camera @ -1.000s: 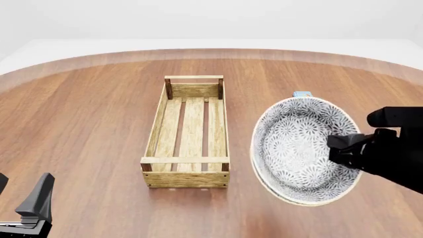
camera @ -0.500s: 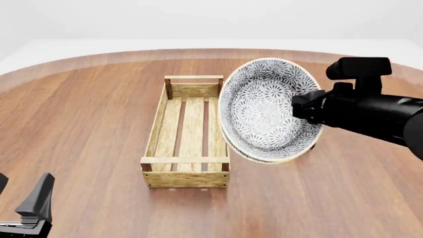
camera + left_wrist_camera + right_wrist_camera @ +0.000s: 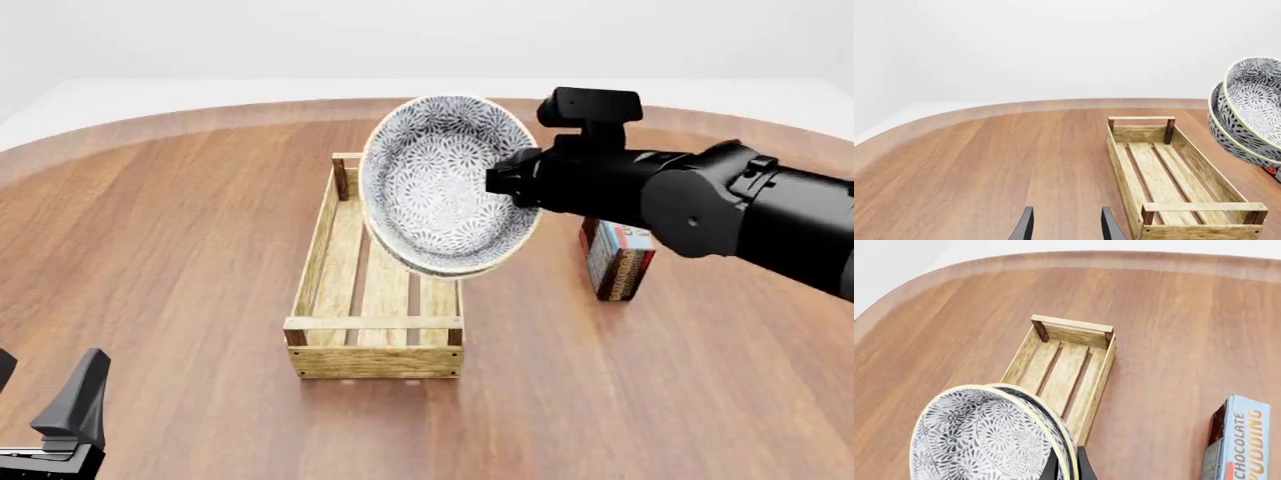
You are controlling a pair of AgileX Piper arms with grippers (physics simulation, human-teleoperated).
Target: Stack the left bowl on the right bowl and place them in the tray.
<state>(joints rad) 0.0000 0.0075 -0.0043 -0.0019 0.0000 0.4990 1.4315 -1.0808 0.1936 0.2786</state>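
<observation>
The right gripper (image 3: 497, 183) pinches the rim of two nested grey floral-patterned bowls (image 3: 441, 180), tilted above the long light-wood slatted tray (image 3: 378, 335) at 12 o'clock; they may slip. The left gripper (image 3: 1065, 226) waits unclenched.

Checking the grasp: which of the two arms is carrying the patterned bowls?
The right gripper, its jaws pinching the rim of the stacked grey floral bowls; the left gripper is open, holding nothing.
</observation>
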